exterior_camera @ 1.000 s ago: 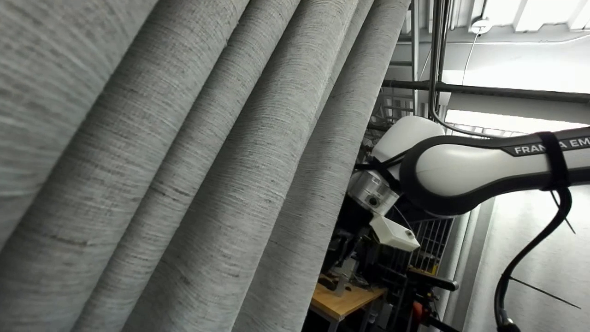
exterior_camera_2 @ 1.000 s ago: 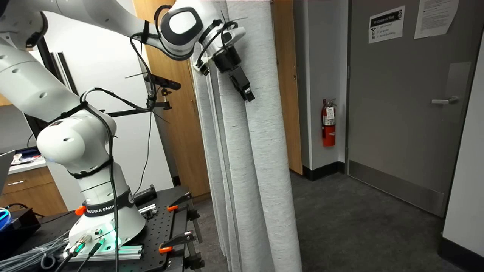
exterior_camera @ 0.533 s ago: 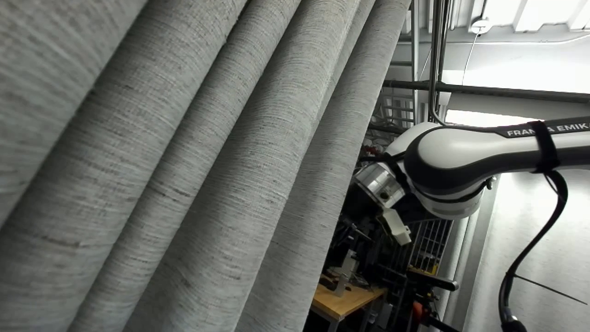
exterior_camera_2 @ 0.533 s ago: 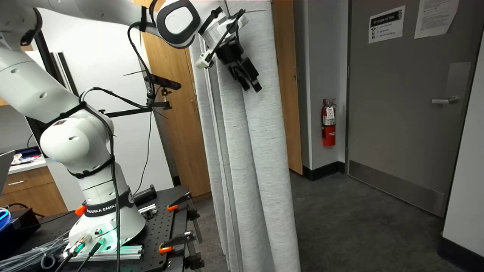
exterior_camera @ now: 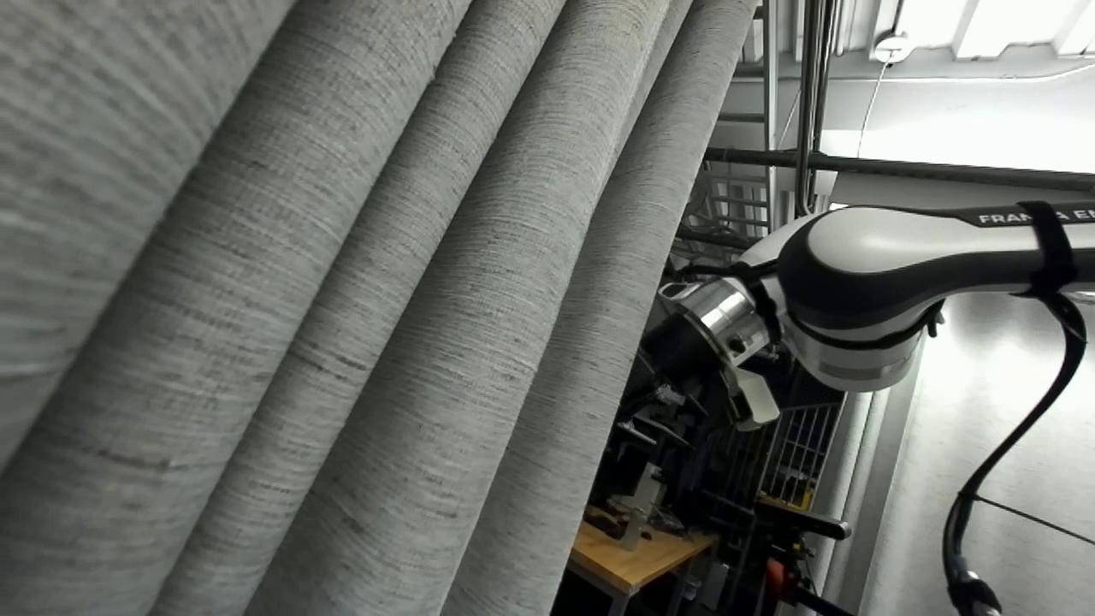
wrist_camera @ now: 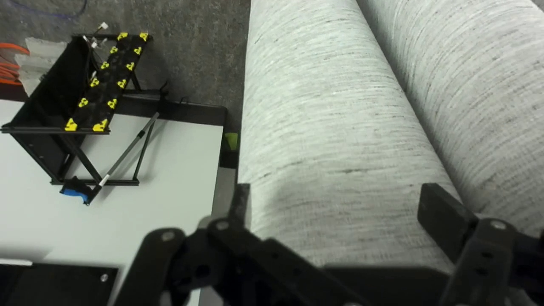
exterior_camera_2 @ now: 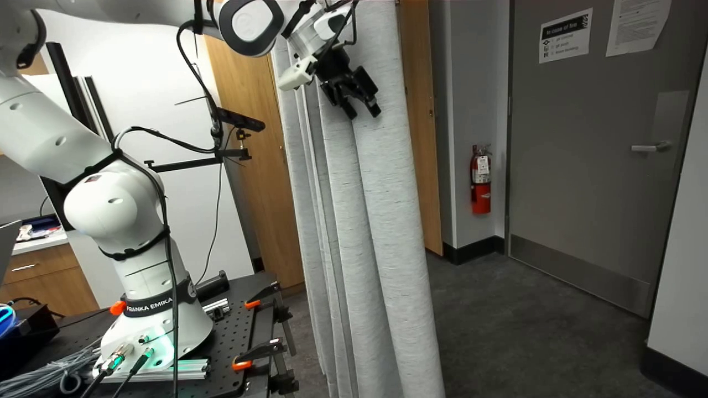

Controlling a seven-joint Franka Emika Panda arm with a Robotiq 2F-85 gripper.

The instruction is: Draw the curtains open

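Beside the robot arm (exterior_camera_2: 113, 202), I see the pale curtain (exterior_camera_2: 381, 221) hanging upright, its long folds running down toward the floor (exterior_camera_2: 487, 320). Blocking some of its upper part, the claw (exterior_camera_2: 364, 113) is spread wide; whether it touches cloth, I can't tell. Wooden panelling (exterior_camera_2: 257, 155) stands behind; farther off, a red extinguisher (exterior_camera_2: 481, 185) and a grey door (exterior_camera_2: 581, 166).

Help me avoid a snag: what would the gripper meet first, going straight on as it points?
Likely the curtain: in the wrist view, its edge fold shows between the open jaws of the gripper. How near it is, I can't tell.
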